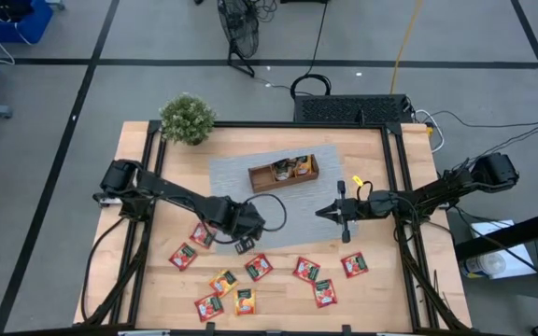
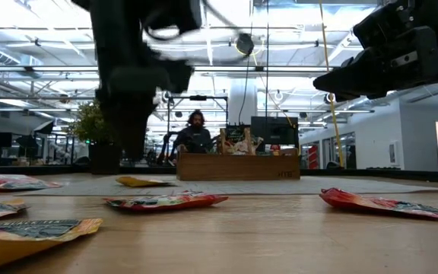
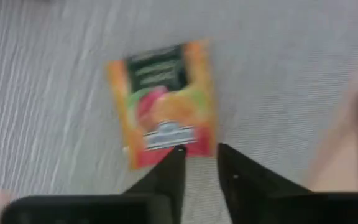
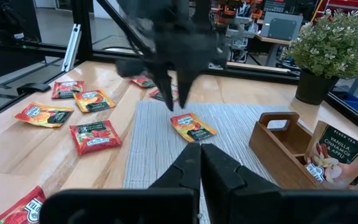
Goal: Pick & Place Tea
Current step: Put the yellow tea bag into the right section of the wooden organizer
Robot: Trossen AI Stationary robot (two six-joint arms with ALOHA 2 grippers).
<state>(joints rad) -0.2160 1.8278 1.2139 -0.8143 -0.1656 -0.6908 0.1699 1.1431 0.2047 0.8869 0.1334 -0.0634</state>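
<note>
Orange-yellow tea packet (image 3: 165, 102) lies flat on grey mat (image 1: 241, 205) near its front edge, under slightly parted left gripper (image 3: 199, 163), not gripped. Right gripper (image 1: 330, 214) closed, empty, over mat's right edge.

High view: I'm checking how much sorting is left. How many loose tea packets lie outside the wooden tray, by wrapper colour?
Red flat square tea packets: 7
Orange-yellow flat square tea packets: 3, one of them on the grey ribbed mat under the left pincer
Total: 10
</note>
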